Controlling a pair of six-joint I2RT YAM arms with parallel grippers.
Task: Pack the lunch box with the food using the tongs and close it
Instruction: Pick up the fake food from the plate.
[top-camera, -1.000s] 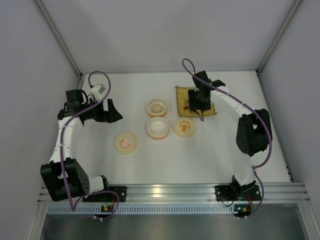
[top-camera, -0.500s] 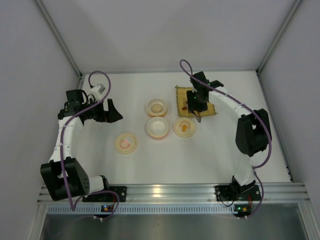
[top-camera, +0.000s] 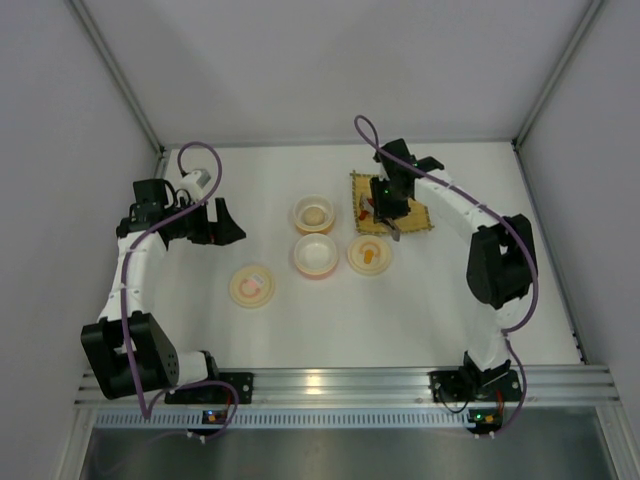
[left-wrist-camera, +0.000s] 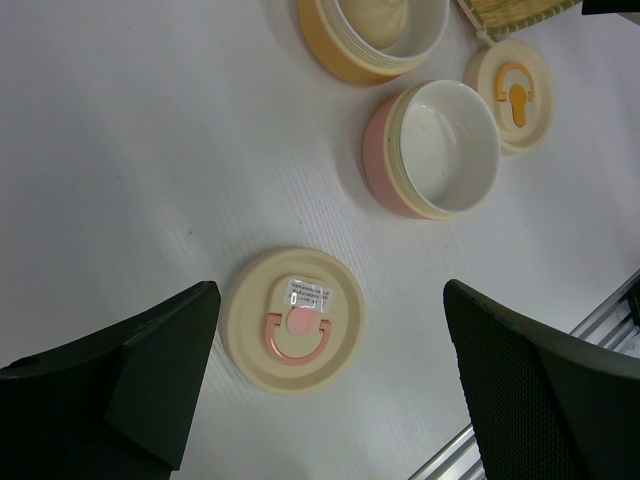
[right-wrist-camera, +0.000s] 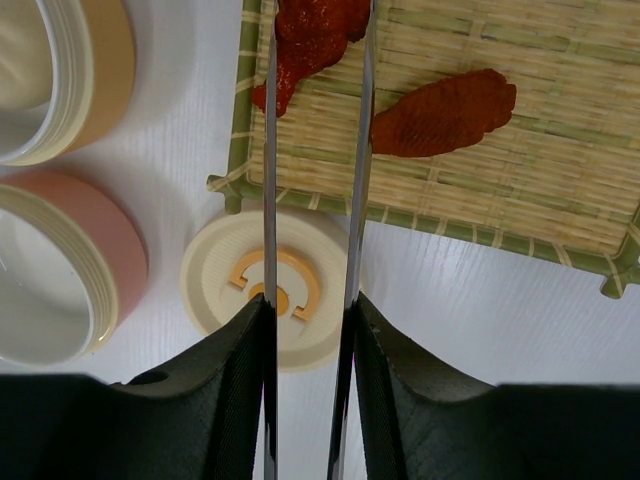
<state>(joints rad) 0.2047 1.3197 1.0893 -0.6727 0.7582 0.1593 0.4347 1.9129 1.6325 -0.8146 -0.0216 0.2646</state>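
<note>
1. Tongs (right-wrist-camera: 269, 200) are sitting pinched between the right gripper (right-wrist-camera: 308, 325) fingers, their arms reaching over the mat (right-wrist-camera: 520, 200) near the worktop's far edge.
2. One red piece (right-wrist-camera: 310, 40) is lying between those arms, and a second red piece (right-wrist-camera: 445, 112) is resting just beside them on the mat.
3. The orange bowl (left-wrist-camera: 330, 55) is holding an off-white ball (top-camera: 314, 214), while the pink bowl (left-wrist-camera: 385, 165) beside it is showing only its white inside.
4. The left gripper (left-wrist-camera: 335, 350) is hovering spread wide above bare table near a lid (left-wrist-camera: 250, 335).

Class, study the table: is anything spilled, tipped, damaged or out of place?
Nothing stands out: orange bowl and pink bowl upright, pink-marked lid and orange-marked lid flat, red food pieces on the woven mat.
</note>
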